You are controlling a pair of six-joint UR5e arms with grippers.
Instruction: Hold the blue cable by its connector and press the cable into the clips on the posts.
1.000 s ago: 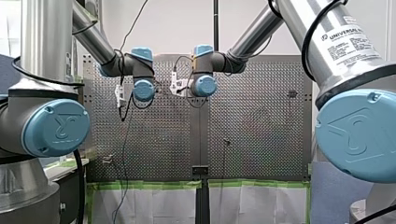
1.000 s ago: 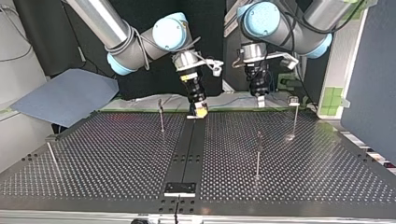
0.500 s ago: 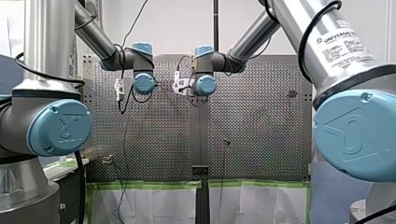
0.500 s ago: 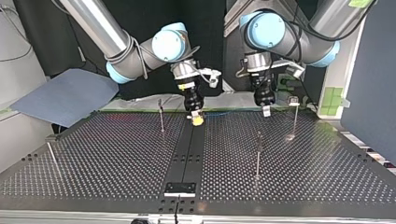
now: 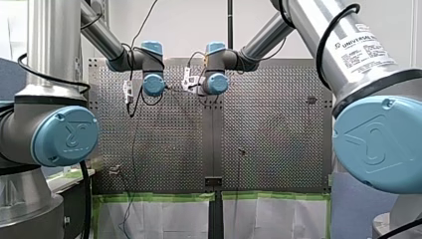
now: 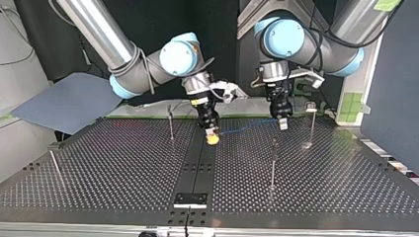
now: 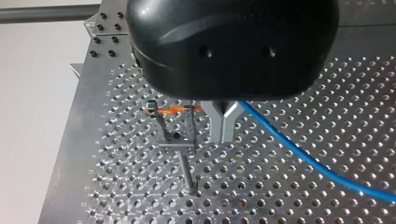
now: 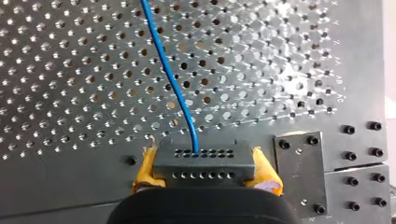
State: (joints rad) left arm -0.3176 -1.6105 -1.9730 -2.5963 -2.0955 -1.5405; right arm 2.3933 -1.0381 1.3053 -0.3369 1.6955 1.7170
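Note:
In the right wrist view my right gripper has its yellow pads shut on a black connector. The blue cable runs out of the connector over the perforated table. In the top view this gripper hangs just above the table's middle strip. The cable stretches from it to my left gripper. In the left wrist view the metal fingers of my left gripper are shut on the cable. A post with a clip stands right beside them.
Thin posts stand on the table: one beside my right gripper, one nearer the camera, one by my left gripper, one at the top view's left edge. A blue sheet lies beyond the table.
Both arms have come down and forward over the table, toward the top view's camera. The blue cable now shows stretched between the two grippers.

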